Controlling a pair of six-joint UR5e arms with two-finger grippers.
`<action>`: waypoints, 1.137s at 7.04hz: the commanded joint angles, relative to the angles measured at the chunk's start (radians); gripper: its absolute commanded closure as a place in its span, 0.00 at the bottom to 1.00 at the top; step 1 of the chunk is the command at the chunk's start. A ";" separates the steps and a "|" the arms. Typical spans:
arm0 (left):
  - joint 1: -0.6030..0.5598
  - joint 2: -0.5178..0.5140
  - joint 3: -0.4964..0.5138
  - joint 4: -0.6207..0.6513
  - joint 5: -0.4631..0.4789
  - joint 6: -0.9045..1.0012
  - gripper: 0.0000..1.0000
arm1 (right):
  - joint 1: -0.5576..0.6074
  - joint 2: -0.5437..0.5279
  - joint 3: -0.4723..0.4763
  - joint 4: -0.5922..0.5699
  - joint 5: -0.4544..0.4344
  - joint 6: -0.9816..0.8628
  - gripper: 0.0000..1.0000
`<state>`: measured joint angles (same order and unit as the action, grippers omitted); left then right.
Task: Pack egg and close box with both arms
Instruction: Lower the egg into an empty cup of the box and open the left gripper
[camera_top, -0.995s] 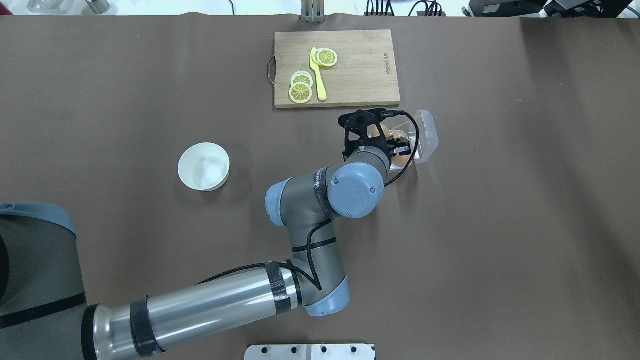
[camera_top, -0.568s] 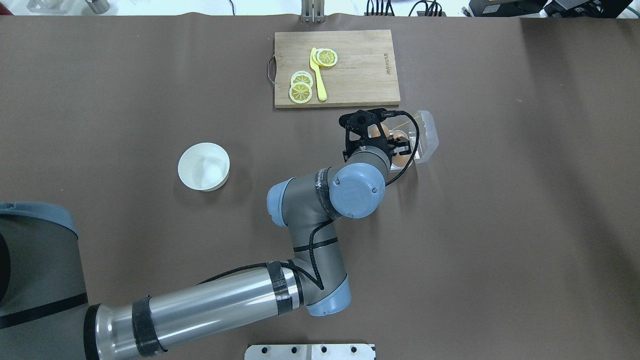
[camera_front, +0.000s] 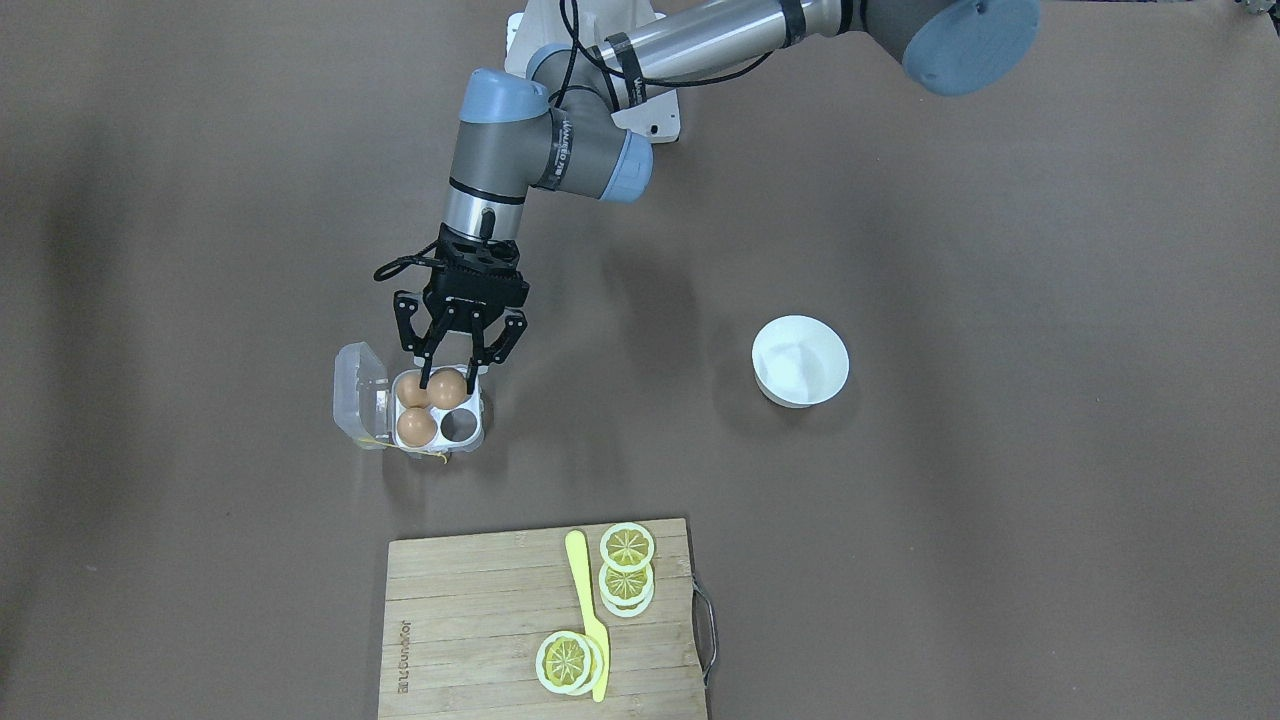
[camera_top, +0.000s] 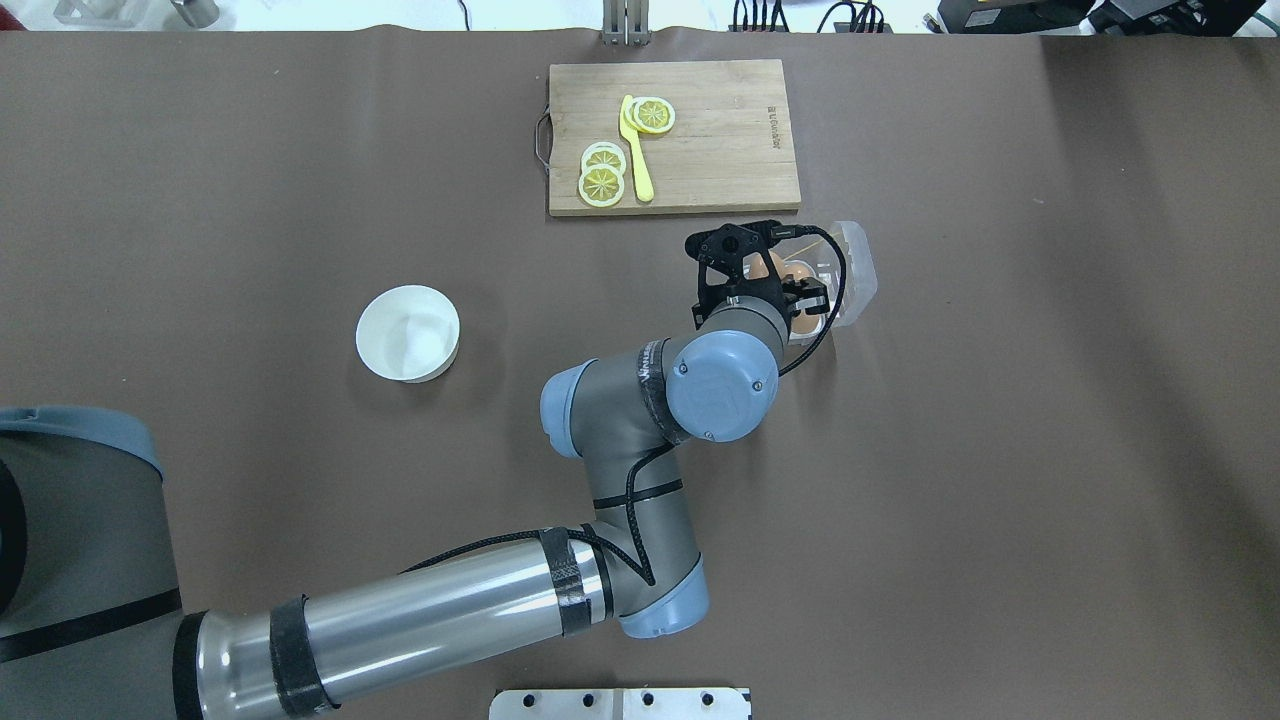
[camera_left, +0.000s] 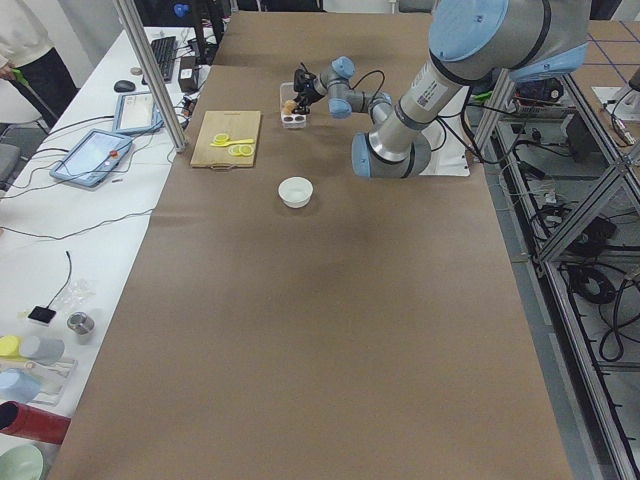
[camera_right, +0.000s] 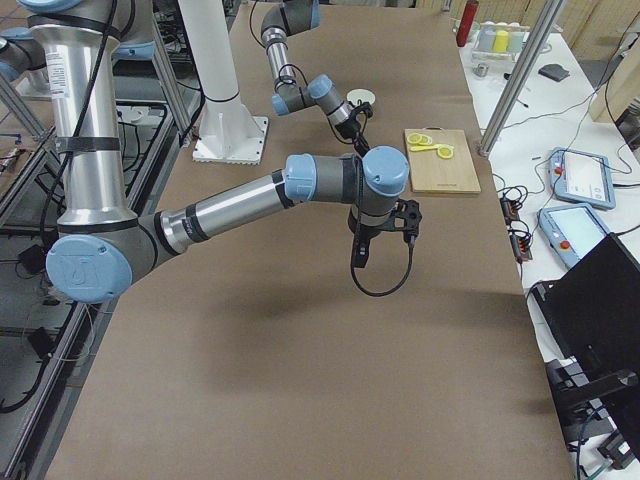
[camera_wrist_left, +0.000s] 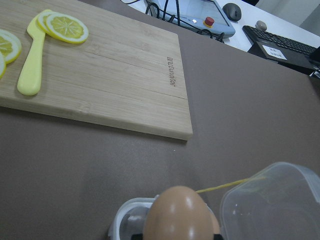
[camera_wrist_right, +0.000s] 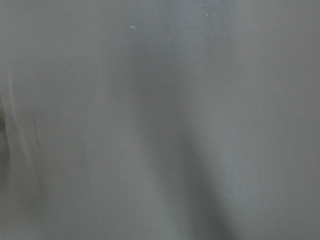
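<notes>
The clear box sits on the brown table with its lid swung open to the side. Two rounder brown eggs fill two cells and two cells are empty. My left gripper is shut on the egg and holds it above the box. In the left wrist view the egg fills the bottom centre, above the box rim, the lid and the yellow string. My right gripper shows only in the exterior right view, and it is open.
A white bowl stands well to the side of the box. A wooden cutting board with lemon slices and a yellow knife lies just beyond the box. The right wrist view shows only blurred brown table.
My left arm has shifted slightly to the right with the egg still in its gripper. The box and the bowl have not moved.
</notes>
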<state>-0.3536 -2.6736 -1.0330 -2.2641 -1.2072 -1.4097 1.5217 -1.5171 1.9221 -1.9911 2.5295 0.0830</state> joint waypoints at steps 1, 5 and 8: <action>0.002 0.000 0.010 0.000 0.000 0.000 0.53 | 0.000 0.000 0.000 0.000 0.000 0.003 0.00; 0.002 0.000 0.008 0.002 0.000 -0.002 0.08 | 0.000 0.000 0.003 0.000 0.014 0.006 0.00; -0.001 0.000 -0.005 -0.002 -0.002 -0.003 0.06 | 0.000 0.000 0.003 0.000 0.014 0.006 0.00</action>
<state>-0.3520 -2.6738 -1.0351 -2.2641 -1.2076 -1.4127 1.5217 -1.5164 1.9241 -1.9911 2.5432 0.0890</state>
